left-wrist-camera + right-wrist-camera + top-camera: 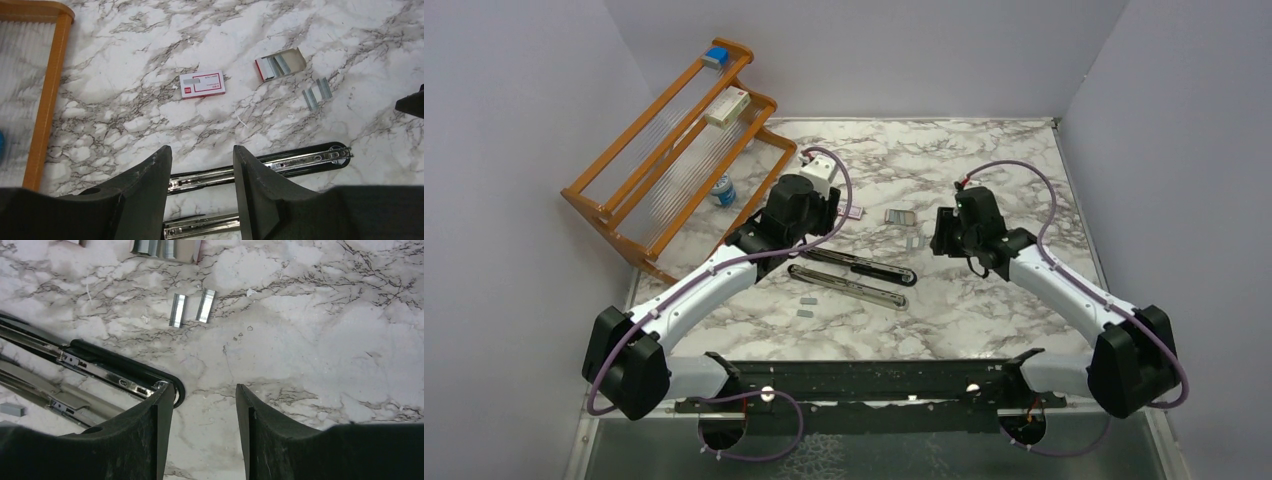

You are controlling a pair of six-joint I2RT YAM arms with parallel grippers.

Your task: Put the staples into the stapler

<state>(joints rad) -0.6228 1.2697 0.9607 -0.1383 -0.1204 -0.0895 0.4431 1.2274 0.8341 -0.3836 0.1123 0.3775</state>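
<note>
Two staplers, one black and one grey, lie opened flat mid-table, with shiny rails (854,266) (849,288). My left gripper (202,150) hangs open well above them. The rail (300,157) runs crosswise below its fingers, and nothing is gripped. Beyond it lie the red-and-white packet (202,84), the grey tray (280,65) with staples inside, and two loose staple strips (317,93). My right gripper (205,387) is open over bare marble, its left finger beside the black stapler's rounded end (115,372). The two loose strips (177,310) lie ahead of it.
An orange wooden rack (674,150) stands at the back left, holding a cream box (727,108) and a blue item (715,57). A small blue-and-white container (722,190) sits under it. More grey strips (806,306) lie near the grey stapler's front. Grey walls close in three sides.
</note>
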